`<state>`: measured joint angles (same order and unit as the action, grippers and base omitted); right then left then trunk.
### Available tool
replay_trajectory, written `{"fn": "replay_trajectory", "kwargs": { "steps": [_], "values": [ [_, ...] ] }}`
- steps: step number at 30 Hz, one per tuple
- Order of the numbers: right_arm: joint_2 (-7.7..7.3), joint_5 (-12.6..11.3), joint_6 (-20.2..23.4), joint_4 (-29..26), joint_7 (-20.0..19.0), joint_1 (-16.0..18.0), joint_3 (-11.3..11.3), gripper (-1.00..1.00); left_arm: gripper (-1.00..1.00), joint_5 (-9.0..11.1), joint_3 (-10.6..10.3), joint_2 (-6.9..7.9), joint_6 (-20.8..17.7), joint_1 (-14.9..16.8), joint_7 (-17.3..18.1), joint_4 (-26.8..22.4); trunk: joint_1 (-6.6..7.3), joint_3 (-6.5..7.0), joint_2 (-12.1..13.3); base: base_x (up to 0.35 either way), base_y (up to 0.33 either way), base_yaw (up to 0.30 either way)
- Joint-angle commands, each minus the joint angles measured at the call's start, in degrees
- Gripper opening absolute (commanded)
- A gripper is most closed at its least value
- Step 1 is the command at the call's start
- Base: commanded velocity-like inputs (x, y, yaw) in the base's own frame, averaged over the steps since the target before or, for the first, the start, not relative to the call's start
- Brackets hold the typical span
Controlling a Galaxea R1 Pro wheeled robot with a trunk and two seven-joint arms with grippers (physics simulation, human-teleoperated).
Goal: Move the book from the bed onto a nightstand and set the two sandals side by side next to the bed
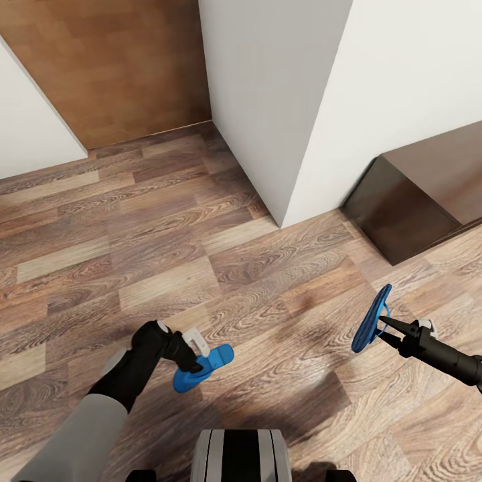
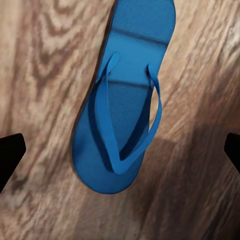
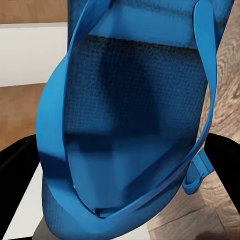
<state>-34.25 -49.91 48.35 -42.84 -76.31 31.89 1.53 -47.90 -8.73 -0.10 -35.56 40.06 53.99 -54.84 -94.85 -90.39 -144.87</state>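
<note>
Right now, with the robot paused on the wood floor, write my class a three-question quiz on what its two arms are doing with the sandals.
1. True or false: the right gripper holds a blue sandal tilted up on edge above the wood floor.
2. The other sandal sits at the A) left gripper B) dark wooden furniture C) white wall corner.
3. Fill in: in the left wrist view, the sandal has its thin ____ facing the camera.

Key: 1 true; 2 A; 3 straps.
</note>
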Motion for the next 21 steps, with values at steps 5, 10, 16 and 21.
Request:
{"fn": "replay_trajectory", "kwargs": {
  "steps": [5,10,16,21],
  "values": [
    [-0.03,-0.28,0.43,0.03,0.02,0.01,-0.04,-1.0,1.0,-0.36,-0.05,-0.57,-0.42,0.02,0.49,-0.09,0.01,-0.04,-0.01,0.0,0.0,0.0],
    [-0.03,-0.28,0.44,0.02,-0.01,0.01,-0.04,-1.0,1.0,-0.39,-0.06,-1.15,-0.47,0.02,0.5,-0.02,0.01,-0.04,-0.01,0.0,0.0,0.0],
    [-0.03,-0.28,0.51,0.02,-0.05,0.01,-0.04,-1.0,1.0,-0.44,-0.06,-2.21,-0.55,0.02,0.43,0.07,-0.09,-0.92,-0.07,0.0,0.0,0.0],
    [-0.03,-0.28,0.5,0.02,-0.03,0.01,-0.04,-1.0,1.0,-0.5,-0.06,-2.27,-0.5,0.02,0.35,0.08,-0.22,-2.03,-0.13,0.0,0.0,0.0]
  ]
}}
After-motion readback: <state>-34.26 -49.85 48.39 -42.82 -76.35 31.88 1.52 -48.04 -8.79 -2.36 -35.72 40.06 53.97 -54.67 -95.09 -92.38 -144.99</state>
